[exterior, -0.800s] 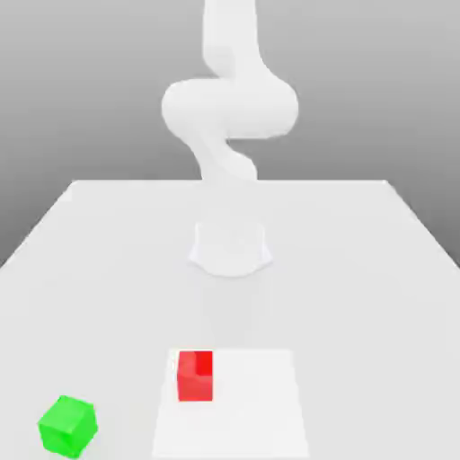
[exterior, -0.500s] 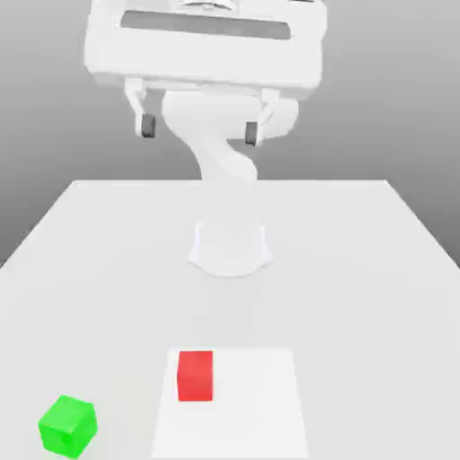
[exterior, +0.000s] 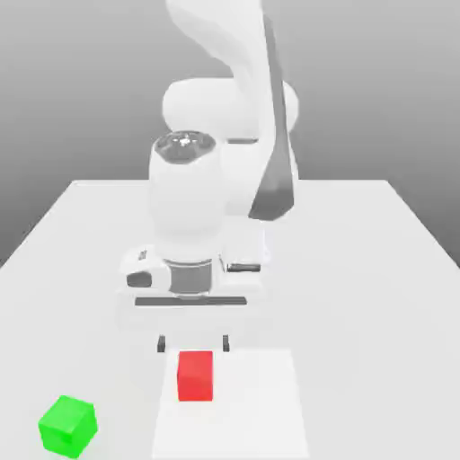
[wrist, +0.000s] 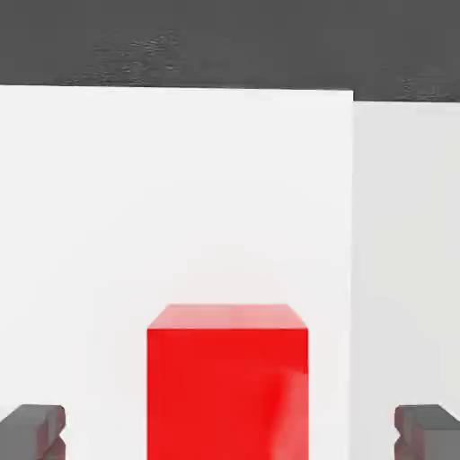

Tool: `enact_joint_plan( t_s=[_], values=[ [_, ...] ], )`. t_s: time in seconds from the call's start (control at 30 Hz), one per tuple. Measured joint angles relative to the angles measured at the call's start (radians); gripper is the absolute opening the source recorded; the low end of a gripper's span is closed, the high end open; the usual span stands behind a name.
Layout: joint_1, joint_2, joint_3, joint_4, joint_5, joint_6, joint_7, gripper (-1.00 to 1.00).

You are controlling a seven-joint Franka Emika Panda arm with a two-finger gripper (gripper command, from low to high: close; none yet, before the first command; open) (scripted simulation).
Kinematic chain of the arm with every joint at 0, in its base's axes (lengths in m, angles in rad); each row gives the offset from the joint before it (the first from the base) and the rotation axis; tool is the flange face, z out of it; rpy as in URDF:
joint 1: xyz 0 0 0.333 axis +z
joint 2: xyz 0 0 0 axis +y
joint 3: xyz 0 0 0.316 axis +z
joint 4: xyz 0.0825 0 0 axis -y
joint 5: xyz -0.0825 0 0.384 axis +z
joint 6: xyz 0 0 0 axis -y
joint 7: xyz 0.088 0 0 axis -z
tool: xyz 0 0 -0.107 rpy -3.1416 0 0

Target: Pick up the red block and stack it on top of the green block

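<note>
The red block [exterior: 196,375] rests on a brighter white square patch [exterior: 260,404] near the table's front edge. My gripper [exterior: 193,343] hangs just behind and slightly above it, open, its two dark fingertips [exterior: 162,344] spread wider than the block. In the hand view the red block [wrist: 226,382] lies between the two dark fingertips [wrist: 31,429], untouched. The green block [exterior: 67,426] sits apart at the front of the exterior view's left, near the table corner.
The white arm [exterior: 225,135] and its round base stand mid-table behind the gripper. The white table [exterior: 377,260] stretches wide to both sides, its front edge close in front of the blocks in the exterior view.
The hand has come down from high above the table to just over the red block, fingers still spread. Neither block has moved.
</note>
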Motion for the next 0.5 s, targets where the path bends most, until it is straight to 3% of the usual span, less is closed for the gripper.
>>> enact_joint_plan(
  t_s=[0.03, 0.07, 0.3, 0.5],
  values=[
    [-0.002, 0.036, 0.003, 0.005, 0.003, 0.031, -0.002, 0.00],
    [-0.005, 0.071, 0.006, 0.009, 0.004, 0.060, -0.004, -1.00],
    [-0.007, 0.079, 0.008, 0.010, 0.002, 0.067, -0.002, -1.00],
    [-0.008, -0.110, 0.004, -0.017, -0.015, -0.095, 0.010, -1.00]
  ],
)
